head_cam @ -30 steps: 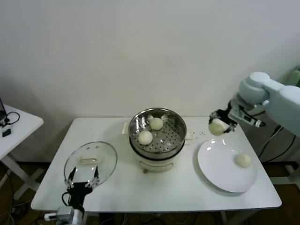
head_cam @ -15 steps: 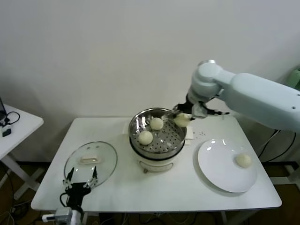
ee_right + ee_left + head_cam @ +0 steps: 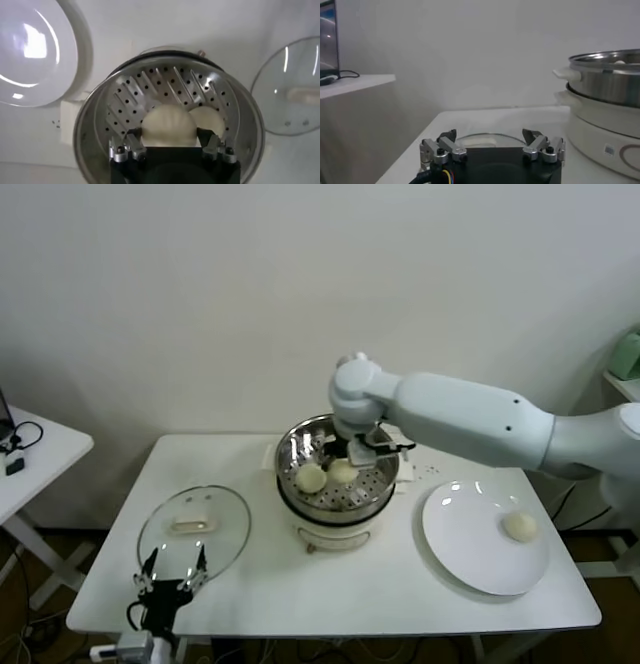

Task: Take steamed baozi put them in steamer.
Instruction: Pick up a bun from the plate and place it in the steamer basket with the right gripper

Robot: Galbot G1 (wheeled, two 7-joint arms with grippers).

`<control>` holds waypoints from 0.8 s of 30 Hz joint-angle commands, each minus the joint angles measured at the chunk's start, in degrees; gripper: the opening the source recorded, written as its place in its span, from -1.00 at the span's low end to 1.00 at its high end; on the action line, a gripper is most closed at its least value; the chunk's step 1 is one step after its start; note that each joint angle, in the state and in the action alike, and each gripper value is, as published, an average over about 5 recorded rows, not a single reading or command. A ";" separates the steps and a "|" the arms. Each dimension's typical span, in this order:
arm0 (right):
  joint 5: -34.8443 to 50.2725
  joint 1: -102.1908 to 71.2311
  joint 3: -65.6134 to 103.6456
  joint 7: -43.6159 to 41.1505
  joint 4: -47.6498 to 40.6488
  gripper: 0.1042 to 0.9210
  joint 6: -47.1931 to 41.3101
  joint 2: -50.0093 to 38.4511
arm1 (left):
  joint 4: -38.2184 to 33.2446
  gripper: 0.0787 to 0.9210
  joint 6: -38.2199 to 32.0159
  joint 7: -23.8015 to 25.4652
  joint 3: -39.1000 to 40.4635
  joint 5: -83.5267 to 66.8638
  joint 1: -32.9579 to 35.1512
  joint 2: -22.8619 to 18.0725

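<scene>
My right gripper [image 3: 346,463] reaches down into the shiny steel steamer [image 3: 294,450] and is shut on a cream-white baozi [image 3: 343,473], held just above the perforated floor. The right wrist view shows that baozi [image 3: 167,125] pinched between the two fingers of the right gripper [image 3: 168,136], inside the steamer [image 3: 125,95]. A second baozi [image 3: 311,477] lies beside it in the basket, and it shows in the wrist view too [image 3: 209,119]. One more baozi [image 3: 519,526] rests on the white plate [image 3: 470,539]. My left gripper [image 3: 170,576] waits open at the table's front left.
The round glass lid [image 3: 195,524] lies flat on the table left of the steamer, just beyond the left gripper [image 3: 490,136]. The steamer [image 3: 610,75] stands on a white pot base. A small side table [image 3: 40,449] stands at the far left.
The right arm has carried the baozi from above the plate leftward over the steamer and lowered it into the basket. The left arm has stayed put.
</scene>
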 commanded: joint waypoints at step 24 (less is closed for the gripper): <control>-2.70 -2.64 -4.34 0.74 -0.30 0.53 3.21 -0.26 | 1.20 0.77 0.43 -0.03 1.00 0.28 -0.64 -0.19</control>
